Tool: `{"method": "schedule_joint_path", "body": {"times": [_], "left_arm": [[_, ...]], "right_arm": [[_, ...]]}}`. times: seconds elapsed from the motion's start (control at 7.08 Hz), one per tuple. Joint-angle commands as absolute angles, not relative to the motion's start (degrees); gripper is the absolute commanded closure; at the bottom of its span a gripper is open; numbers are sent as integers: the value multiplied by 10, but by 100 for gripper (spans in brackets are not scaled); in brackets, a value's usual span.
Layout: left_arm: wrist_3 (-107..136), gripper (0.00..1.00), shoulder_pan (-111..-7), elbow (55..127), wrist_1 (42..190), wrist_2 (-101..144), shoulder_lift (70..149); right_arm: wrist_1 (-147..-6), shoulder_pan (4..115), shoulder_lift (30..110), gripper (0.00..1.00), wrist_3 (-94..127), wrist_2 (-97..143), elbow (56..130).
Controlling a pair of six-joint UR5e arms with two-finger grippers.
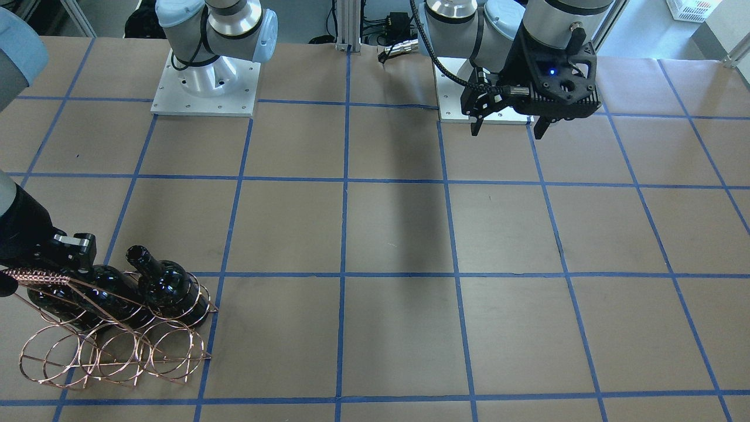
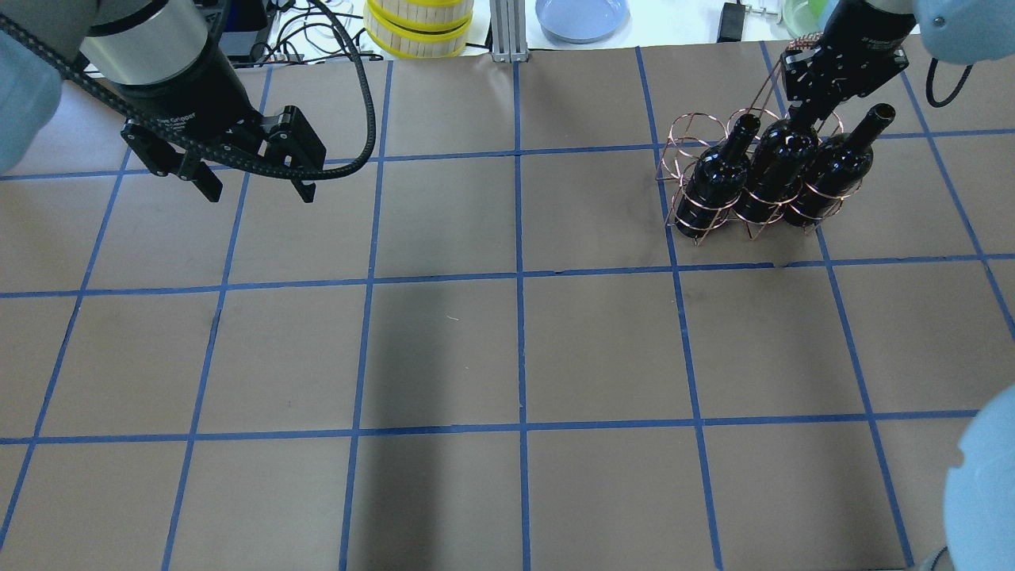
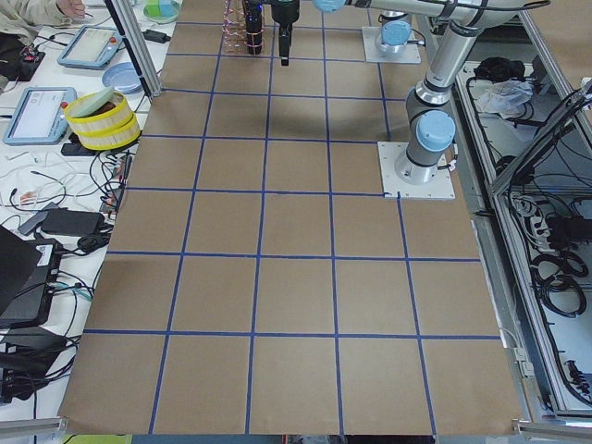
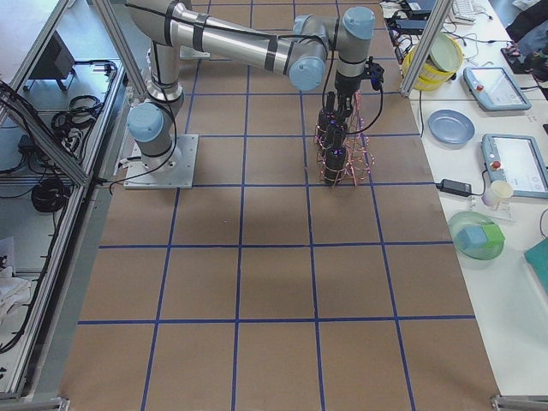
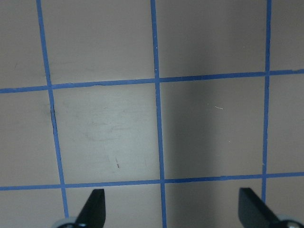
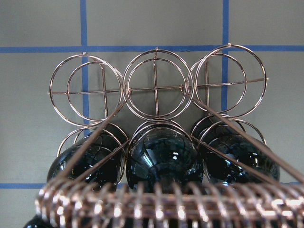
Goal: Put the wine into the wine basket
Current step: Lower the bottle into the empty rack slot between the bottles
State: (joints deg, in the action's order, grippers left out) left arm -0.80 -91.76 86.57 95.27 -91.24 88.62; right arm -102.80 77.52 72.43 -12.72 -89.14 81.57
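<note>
Glossy near-black glass wine bottle (image 2: 773,170): likely heavy, slippery, breakable; grip its narrow neck. At two o'clock the right pincer (image 2: 802,117) is by the wine basket, closure and what it may be holding unclear; the left pincer (image 2: 260,193) gapes empty.

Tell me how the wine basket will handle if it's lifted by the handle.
Likely heavy: three glass bottles fill one row of the wine basket. With the other row empty, it may tilt toward them. The thin wire could flex.

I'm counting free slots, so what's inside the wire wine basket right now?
Three black bottles fill one row of rings in the wine basket; its other three rings are empty. The right gripper covers the neck of the middle bottle.
</note>
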Motion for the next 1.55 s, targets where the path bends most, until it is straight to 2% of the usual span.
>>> {"method": "schedule_joint_path", "body": {"times": [0.0,0.14,0.28,0.71,0.99,1.41], "left_arm": [[-8,0,-918,866,953,-912,886],[-8,0,-918,866,953,-912,886],[-7,0,-918,866,954,-912,886],[-8,0,-918,867,954,-912,886],[-8,0,-918,867,954,-912,886],[-7,0,-918,875,953,-913,883]], "right_arm": [[-1030,774,722,68,-130,-895,817],[-1031,774,722,29,-154,-894,817],[-1031,774,723,14,-150,-891,817],[-1029,774,731,1,-146,-889,817],[-1018,775,775,1,-143,-879,816],[-879,786,896,0,-117,-878,810]]}}
